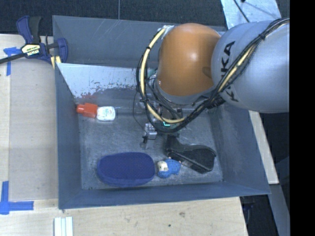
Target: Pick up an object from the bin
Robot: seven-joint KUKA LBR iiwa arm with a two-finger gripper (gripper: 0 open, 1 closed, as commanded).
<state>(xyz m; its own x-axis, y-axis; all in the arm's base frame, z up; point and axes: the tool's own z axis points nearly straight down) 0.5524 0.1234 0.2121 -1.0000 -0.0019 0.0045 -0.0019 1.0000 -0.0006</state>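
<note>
Approach step, I judge. My gripper (147, 134) hangs over bare floor in mid bin (69, 146); wide or narrow, I cannot tell. Blue pouch (125, 169), small toy (167, 168) and black tool (193, 157) lie close by. Next I must choose one and centre over it.
</note>
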